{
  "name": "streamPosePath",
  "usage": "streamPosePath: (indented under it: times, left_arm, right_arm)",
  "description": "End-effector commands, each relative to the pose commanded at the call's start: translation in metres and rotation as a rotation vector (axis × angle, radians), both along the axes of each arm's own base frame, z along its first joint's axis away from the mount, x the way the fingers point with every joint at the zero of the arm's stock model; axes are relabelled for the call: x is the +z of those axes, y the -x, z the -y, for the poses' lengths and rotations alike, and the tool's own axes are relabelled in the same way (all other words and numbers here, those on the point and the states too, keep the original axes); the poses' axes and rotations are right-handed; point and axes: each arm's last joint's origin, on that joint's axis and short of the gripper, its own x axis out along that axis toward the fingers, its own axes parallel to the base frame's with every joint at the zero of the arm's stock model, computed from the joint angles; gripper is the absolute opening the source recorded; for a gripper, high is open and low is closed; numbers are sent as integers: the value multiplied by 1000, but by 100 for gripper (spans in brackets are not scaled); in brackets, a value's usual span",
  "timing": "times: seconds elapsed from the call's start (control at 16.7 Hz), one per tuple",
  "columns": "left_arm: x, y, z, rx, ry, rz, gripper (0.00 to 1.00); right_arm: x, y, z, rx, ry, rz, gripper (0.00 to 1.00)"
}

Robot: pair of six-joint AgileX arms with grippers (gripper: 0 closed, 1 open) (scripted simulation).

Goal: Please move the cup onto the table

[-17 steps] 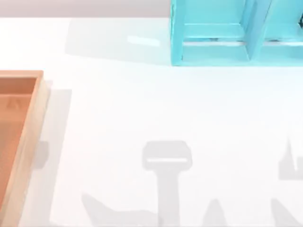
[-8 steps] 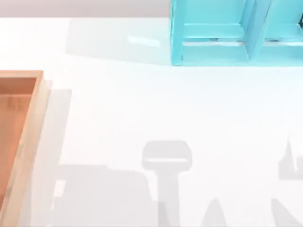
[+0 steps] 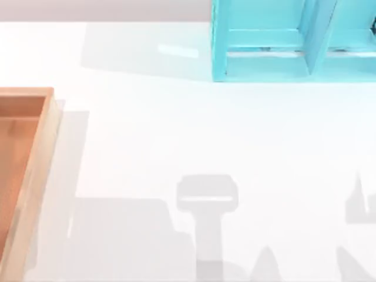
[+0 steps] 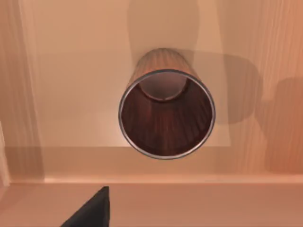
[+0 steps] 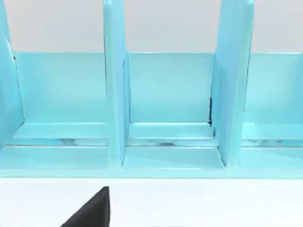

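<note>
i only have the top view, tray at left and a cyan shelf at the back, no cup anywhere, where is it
Observer: The cup stands upright inside the wooden tray, seen in the left wrist view.
Operator: is the left tool on it yet
Observer: No. One dark finger tip of the left tool shows short of the cup, not touching.
Operator: and the right arm
Observer: Its wrist camera faces the cyan shelf, whose visible compartments hold nothing, above the white table.
</note>
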Motion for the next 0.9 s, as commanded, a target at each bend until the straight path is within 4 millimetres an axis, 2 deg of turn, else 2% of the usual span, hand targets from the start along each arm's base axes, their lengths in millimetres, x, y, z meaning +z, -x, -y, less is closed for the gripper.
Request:
streamPosePath:
  times: [0.18,0.54,0.66,0.9]
  left_arm:
    - [-12,-1,-1,3,2,-7,100]
    - [-78,-4,-3,4,-3,10,100]
    - [-95,-1,-2,4,0,1,100]
    - [-100,0,-2,4,1,-3,100]
  right_arm:
    - [0,0,0,0,0,0,100]
    - [0,0,0,0,0,0,100]
    - [0,0,0,0,0,0,100]
    - [0,0,0,0,0,0,100]
